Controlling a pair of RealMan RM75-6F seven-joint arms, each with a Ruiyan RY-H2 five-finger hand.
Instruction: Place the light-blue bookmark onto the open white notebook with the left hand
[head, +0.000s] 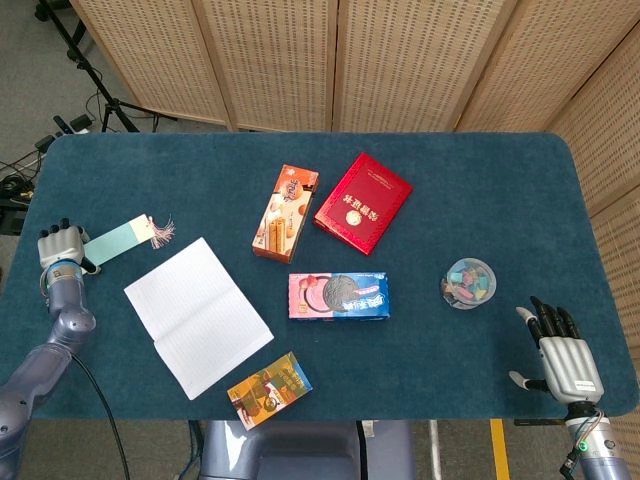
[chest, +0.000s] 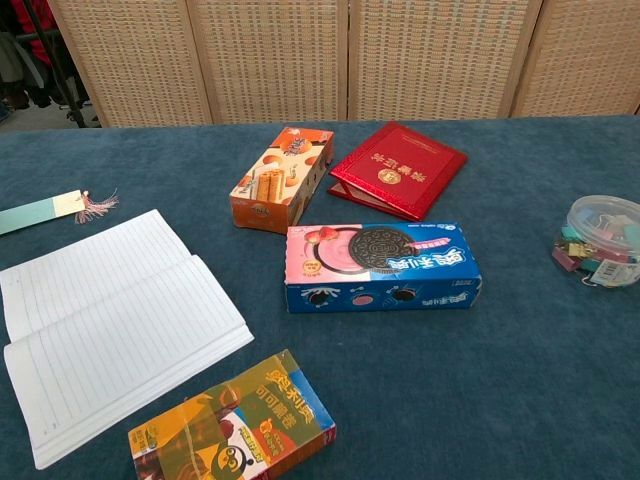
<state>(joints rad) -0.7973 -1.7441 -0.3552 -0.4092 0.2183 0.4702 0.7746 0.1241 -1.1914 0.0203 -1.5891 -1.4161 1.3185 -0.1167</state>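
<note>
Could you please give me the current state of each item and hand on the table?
light-blue bookmark: flat on the table, off the notebook
white notebook: open
red booklet: closed
cookie box: closed, lying flat
left hand: at the bookmark's end
right hand: open, idle

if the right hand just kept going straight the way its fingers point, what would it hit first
In the head view the right hand lies open, fingers pointing up the table and slightly left. That line probably runs past the clear tub of clips, which sits further left, and over bare blue cloth to the far edge. Depth is uncertain.
</note>
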